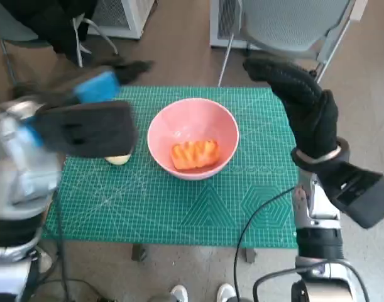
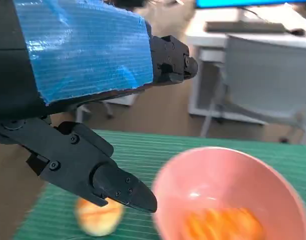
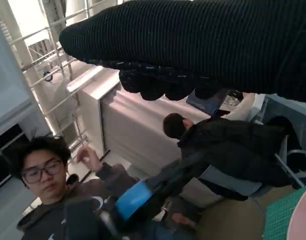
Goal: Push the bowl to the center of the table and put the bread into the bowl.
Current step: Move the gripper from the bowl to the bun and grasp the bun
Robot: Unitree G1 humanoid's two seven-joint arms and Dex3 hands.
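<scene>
Bowl (image 1: 193,134): mat centre — orange bread (image 1: 195,154) inside.
Left hand (image 1: 85,126): raised, released.
Right hand (image 1: 305,107): raised — fingers spread, grasping nothing.

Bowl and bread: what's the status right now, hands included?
Left hand open, holding nothing, raised beside bowl. Right hand open, up off the table. Bread lies inside pink bowl, mid-mat. Small pale roll on green mat by bowl, not blocking.

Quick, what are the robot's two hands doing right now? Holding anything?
Left hand: open, holding nothing, above the small bun beside the bowl.
Right hand: open, holding nothing, raised over the table's edge.
</scene>
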